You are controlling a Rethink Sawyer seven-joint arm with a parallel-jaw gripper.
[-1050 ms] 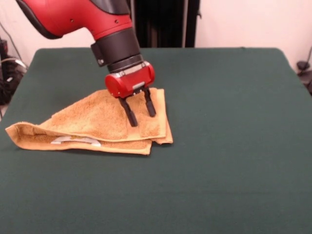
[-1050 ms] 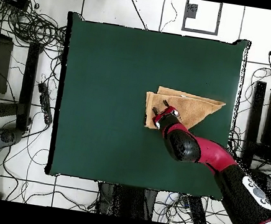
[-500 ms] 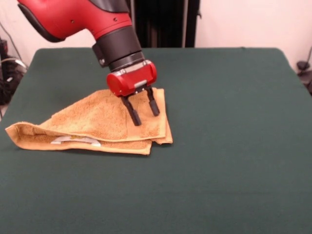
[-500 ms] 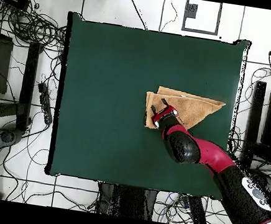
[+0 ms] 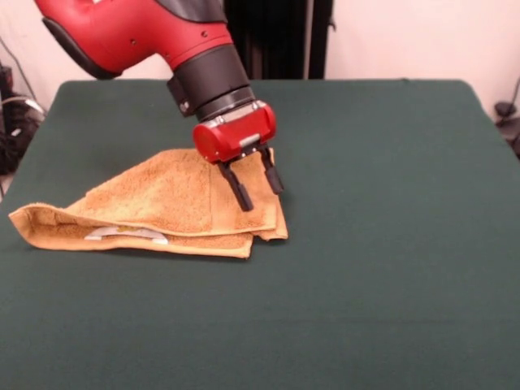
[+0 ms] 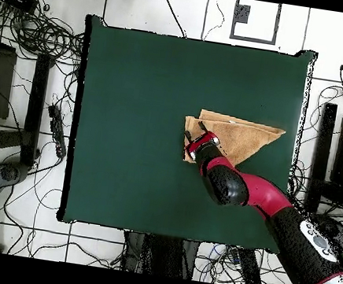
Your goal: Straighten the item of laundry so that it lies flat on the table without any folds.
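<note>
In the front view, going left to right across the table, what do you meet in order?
Towel's pointed corner → white label → open gripper over the towel's right edge → bare green table.

The orange-tan towel (image 5: 162, 207) is folded over itself into a rough triangle on the green table (image 5: 382, 244), white label showing along its front edge.

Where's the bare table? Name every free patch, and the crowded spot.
In the front view the table is bare everywhere right of the towel, along the near edge in front of it, and in the strip behind it. The crowded spot is the towel's right end, where the open end effector hangs over the folded layers.
</note>
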